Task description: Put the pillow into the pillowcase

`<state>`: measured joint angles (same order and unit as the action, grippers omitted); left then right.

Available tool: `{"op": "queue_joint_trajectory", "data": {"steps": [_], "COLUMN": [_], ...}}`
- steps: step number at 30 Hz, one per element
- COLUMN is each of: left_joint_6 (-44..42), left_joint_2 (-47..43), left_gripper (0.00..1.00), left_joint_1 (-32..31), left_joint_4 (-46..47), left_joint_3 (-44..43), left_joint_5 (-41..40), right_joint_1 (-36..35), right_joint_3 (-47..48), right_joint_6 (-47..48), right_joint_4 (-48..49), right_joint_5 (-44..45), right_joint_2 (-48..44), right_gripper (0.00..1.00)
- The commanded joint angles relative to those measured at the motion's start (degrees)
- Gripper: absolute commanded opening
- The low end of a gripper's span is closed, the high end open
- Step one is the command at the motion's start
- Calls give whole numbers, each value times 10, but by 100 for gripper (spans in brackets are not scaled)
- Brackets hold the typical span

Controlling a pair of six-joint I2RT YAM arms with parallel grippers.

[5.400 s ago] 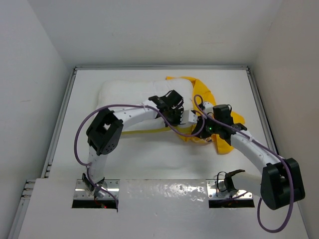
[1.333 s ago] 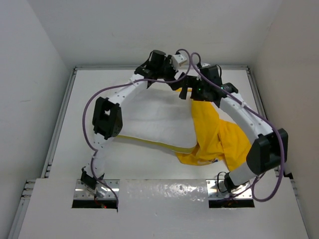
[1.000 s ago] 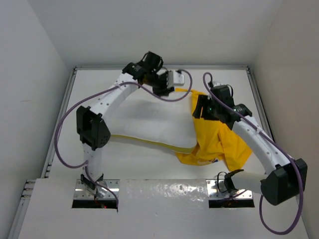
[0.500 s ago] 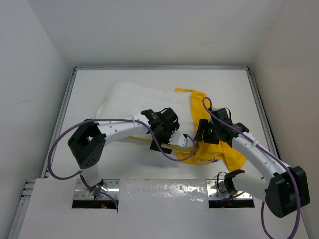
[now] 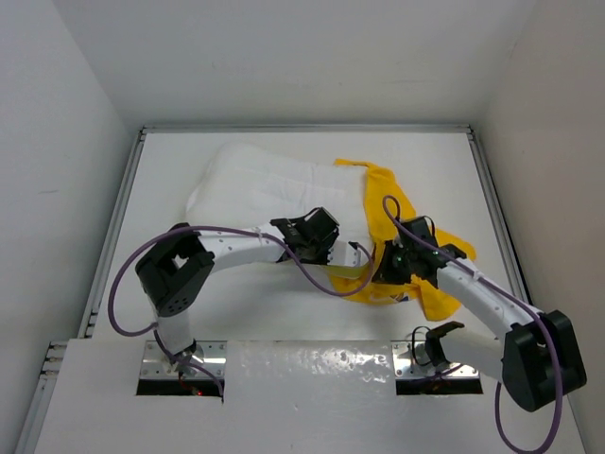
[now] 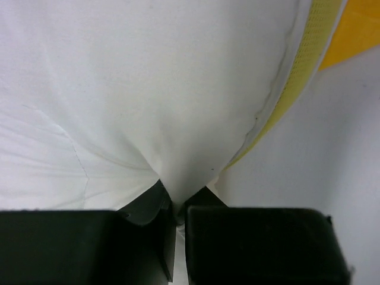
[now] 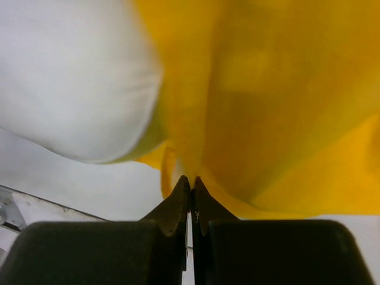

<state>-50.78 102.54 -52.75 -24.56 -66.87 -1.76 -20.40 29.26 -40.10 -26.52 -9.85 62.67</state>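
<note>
The white pillow (image 5: 265, 184) lies across the table's middle, its right end on the edge of the bunched yellow pillowcase (image 5: 388, 203). My left gripper (image 5: 333, 257) is shut on a pinch of the pillow's white cover near its yellow edge band (image 6: 309, 65); the pinch shows in the left wrist view (image 6: 178, 199). My right gripper (image 5: 383, 270) is shut on a fold of the pillowcase at its near edge, seen in the right wrist view (image 7: 191, 184), with the pillow (image 7: 65, 77) to its left. The Pikachu print is hidden.
A raised frame rail (image 5: 113, 227) runs round the white table, with white walls close on all sides. The arms' base plates (image 5: 180, 364) sit at the near edge. Purple cables (image 5: 227, 232) loop over the pillow.
Both arms have moved toward the near side. The pillow and pillowcase have shifted slightly on the table, the case bunched at the pillow's right end.
</note>
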Motion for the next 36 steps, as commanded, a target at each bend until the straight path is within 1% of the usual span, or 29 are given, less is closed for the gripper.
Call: {"op": "queue_joint_trajectory", "data": {"steps": [1, 3, 5, 6, 7, 8, 9, 11, 12, 13, 14, 15, 16, 17, 19, 21, 22, 23, 24, 26, 28, 30, 31, 32, 33, 34, 35, 36], "left_joint_6": [41, 42, 35, 26, 25, 27, 33, 64, 76, 87, 108, 119, 129, 141, 144, 149, 168, 178, 187, 194, 194, 181, 161, 147, 134, 110, 101, 94], "left_joint_2": [15, 14, 13, 13, 13, 20, 23, 36, 40, 42, 46, 46, 46, 42, 35, 21, 16, 17, 20, 33, 40, 48, 49, 48, 46, 38, 31, 23], "left_gripper": [0, 0, 0, 0, 0, 0, 0, 0, 0, 0, 0, 0, 0, 0, 0, 0, 0, 0, 0, 0, 0, 0, 0, 0, 5, 40, 58, 69], "left_joint_1": [2, 2, 2, 2, 3, 4, 7, 17, 24, 39, 47, 53, 66, 71, 82, 82, 77, 71, 58, 44, 29, 24, 24, 25, 33, 43, 56, 86], "left_joint_4": [22, 11, 2, -3, -6, -8, -13, -30, -40, -51, -72, -82, -94, -119, -141, -139, -109, -91, -76, -46, -34, -33, -39, -68, -87, -110, -147, -161], "left_joint_3": [-18, -36, -55, -61, -68, -88, -99, -148, -170, -208, -224, -239, -261, -265, -248, -215, -180, -166, -156, -144, -151, -157, -161, -164, -167, -173, -173, -174], "left_joint_5": [77, 79, 72, 68, 68, 68, 77, 106, 157, 189, 222, 292, 331, 411, 487, 541, 541, 531, 493, 458, 433, 425, 425, 421, 420, 431, 459, 467], "right_joint_1": [-3, -3, -9, -29, -39, -59, -63, -65, -65, -65, -65, -65, -64, -65, -65, -64, -65, -65, -65, -66, -66, -66, -66, -66, -64, -64, -64, -64], "right_joint_3": [57, 90, 157, 179, 220, 236, 256, 256, 253, 238, 229, 221, 209, 205, 183, 165, 151, 148, 142, 134, 121, 116, 115, 116, 129, 138, 149, 169], "right_joint_6": [5, 18, 28, 42, 49, 52, 51, 41, 28, 22, 13, 9, 9, 10, 8, -10, -17, -31, -38, -53, -57, -45, -41, -32, -21, -10, 11, 19], "right_joint_4": [54, 39, 2, -27, -40, -48, -57, -49, -31, -19, -7, 7, 9, 15, 30, 70, 84, 96, 112, 127, 133, 106, 95, 83, 38, 13, -31, -50], "right_joint_5": [-6, -4, -16, -16, -14, -20, -32, -70, -94, -102, -106, -108, -106, -106, -91, -88, -94, -101, -110, -128, -130, -112, -107, -89, -74, -60, -24, -4], "right_joint_2": [17, 29, 32, 32, 33, 34, 35, 35, 34, 33, 32, 32, 36, 37, 32, 27, 28, 32, 37, 50, 52, 47, 43, 39, 32, 26, 19, 11], "right_gripper": [0, 0, 0, 0, 0, 0, 0, 0, 0, 0, 0, 0, 0, 0, 0, 0, 0, 0, 0, 0, 0, 0, 0, 0, 16, 34, 55, 79]}}
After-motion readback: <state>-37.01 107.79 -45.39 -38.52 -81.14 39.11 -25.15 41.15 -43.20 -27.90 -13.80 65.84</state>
